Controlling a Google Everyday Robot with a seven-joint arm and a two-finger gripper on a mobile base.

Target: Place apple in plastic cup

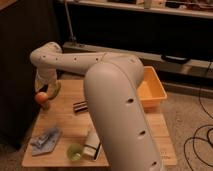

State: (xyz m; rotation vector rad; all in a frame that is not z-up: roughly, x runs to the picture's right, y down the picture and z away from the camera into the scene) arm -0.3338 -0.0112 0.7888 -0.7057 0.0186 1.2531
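The apple point(40, 97), small and orange-red, is at the table's far left edge. My gripper point(45, 85) comes down from the white wrist toward the apple, still well above it. It is not gripping the fruit. The plastic cup point(75, 151), a translucent yellow-green, stands upright near the front edge of the wooden table point(65, 125), well in front of the apple. My white arm point(115, 100) arches over the middle of the table and hides part of it.
A green vegetable point(54, 89) lies just right of the apple. A white bottle point(92, 145) lies beside the cup. A blue cloth point(46, 140) is at the front left, a dark striped item point(80, 106) mid-table, and an orange bin point(152, 90) at the right.
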